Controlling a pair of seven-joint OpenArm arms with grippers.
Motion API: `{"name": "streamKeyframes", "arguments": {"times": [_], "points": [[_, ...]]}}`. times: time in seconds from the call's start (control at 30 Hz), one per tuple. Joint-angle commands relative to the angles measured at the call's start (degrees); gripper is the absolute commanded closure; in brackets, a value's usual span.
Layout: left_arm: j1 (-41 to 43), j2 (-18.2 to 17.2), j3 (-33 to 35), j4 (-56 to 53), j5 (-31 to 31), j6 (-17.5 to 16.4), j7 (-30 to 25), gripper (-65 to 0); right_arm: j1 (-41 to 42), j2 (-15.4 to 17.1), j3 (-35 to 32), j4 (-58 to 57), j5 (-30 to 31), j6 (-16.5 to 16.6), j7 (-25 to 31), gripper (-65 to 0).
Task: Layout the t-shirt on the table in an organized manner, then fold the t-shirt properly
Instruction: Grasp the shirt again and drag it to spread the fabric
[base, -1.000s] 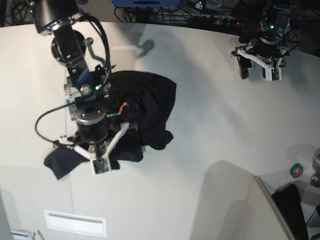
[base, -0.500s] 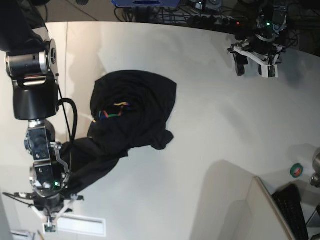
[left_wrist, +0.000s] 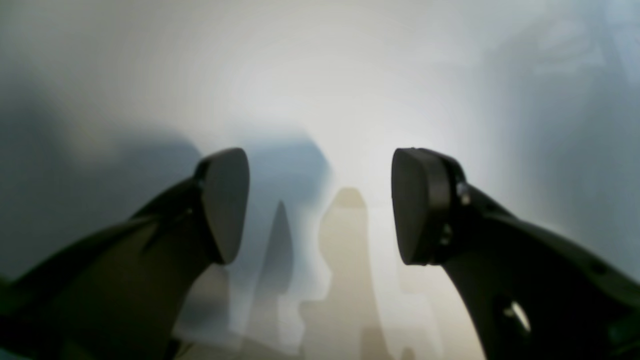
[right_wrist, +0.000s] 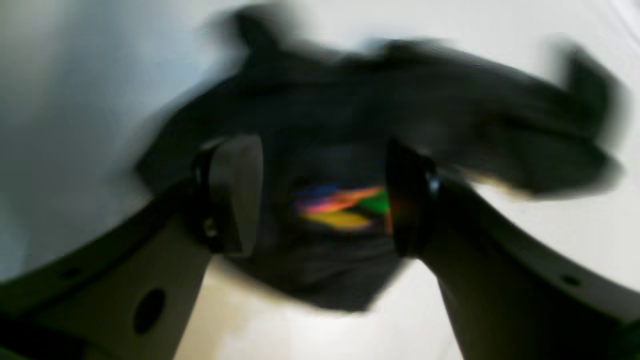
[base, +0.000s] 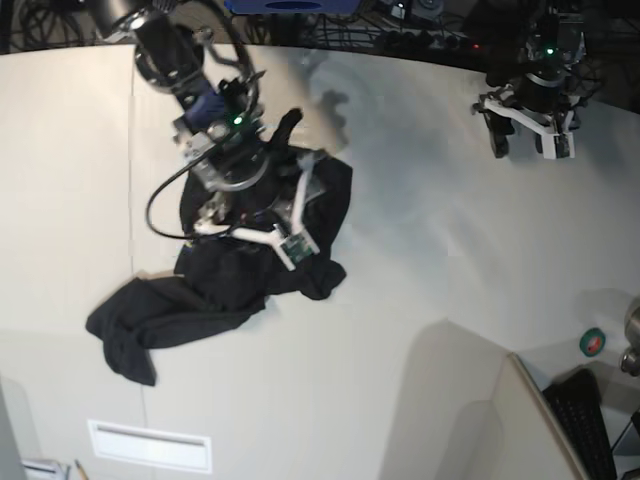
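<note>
The black t-shirt (base: 200, 300) lies crumpled on the off-white table (base: 420, 250), with one part stretched toward the front left. In the blurred right wrist view the t-shirt (right_wrist: 450, 125) shows a patch of its rainbow print (right_wrist: 340, 205). My right gripper (base: 258, 205) hovers over the shirt's bunched middle. It is open (right_wrist: 325, 200), with nothing between its fingers. My left gripper (base: 525, 135) hangs open over bare table at the far right. Its wrist view shows the left gripper (left_wrist: 320, 205) with only the table (left_wrist: 320, 75) beneath.
A green tape roll (base: 592, 342) and a black keyboard (base: 585, 425) sit at the front right, beside a raised beige panel (base: 480, 400). A white rectangular label (base: 150, 445) lies near the front edge. Cables run along the back edge.
My right arm swung from the front left corner back up over the shirt, and its jaws opened. A part of the shirt now lies stretched out toward the front left. My left gripper barely moved.
</note>
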Motion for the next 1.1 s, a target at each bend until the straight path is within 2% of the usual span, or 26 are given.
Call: {"name": "streamKeyframes", "arguments": {"times": [0.0,0.17,0.3,0.47,0.5,0.53,0.57,0.63,0.73,0.87,0.93,1.0,1.07], "points": [[0.18,-0.61,-1.27,1.06,-0.23,0.27,-1.25,-42.3,1.71,-1.28,-1.17,-0.47,-2.61,-1.11,2.09,-36.9],[0.36,-0.53,-6.02,1.06,-0.31,0.19,-1.25,-42.3,3.91,-7.52,-5.83,-15.42,-7.88,-1.11,3.85,-36.9],[1.41,-0.53,-7.16,1.15,-0.31,0.19,-1.25,-42.3,6.19,-8.05,-7.94,-25.53,-8.06,-1.20,7.63,-36.9],[1.94,-0.53,-7.16,0.53,-0.31,0.19,-1.34,-42.3,7.60,-8.05,-5.30,-33.00,-4.89,-1.20,9.74,-36.8],[2.11,-0.53,-7.16,0.71,-0.31,0.19,-1.43,-42.3,8.04,-8.05,-4.86,-34.06,-4.19,-1.20,9.74,-35.9],[2.11,-0.44,-7.07,0.97,-0.31,0.19,-1.43,-42.3,8.13,-7.96,-4.86,-34.50,-3.14,-1.20,9.74,-31.7],[2.11,-0.44,-6.99,0.97,-0.31,0.19,-1.43,-42.3,8.13,-7.87,-4.86,-34.58,-2.17,-1.20,9.74,-24.3],[1.94,-0.44,-6.99,0.97,-0.31,0.19,-1.43,-42.3,7.78,-7.70,-4.86,-33.00,-1.11,-1.20,9.74,-0.8],[1.76,-0.44,-6.99,1.06,-0.31,0.19,-1.34,-42.3,4.61,-6.91,-4.86,-24.91,-0.67,-1.20,9.30,0.0],[1.76,-0.44,-7.07,1.06,-0.31,0.19,-1.34,-42.3,-0.14,-2.33,-4.86,-6.19,-0.76,-1.20,8.60,0.0],[1.76,-0.44,-7.07,0.88,-0.31,0.19,-1.43,-42.3,-0.75,0.22,-4.78,2.34,-1.03,-1.20,5.79,0.0],[1.76,-0.44,-7.07,0.80,-0.31,0.19,-1.43,-42.3,-0.93,2.85,-2.14,10.43,-1.03,-1.20,2.62,0.0],[1.76,-0.44,-6.81,0.80,-0.31,0.19,-1.52,-42.3,-0.93,3.91,3.58,15.79,-1.03,-1.11,1.13,0.0]]}}
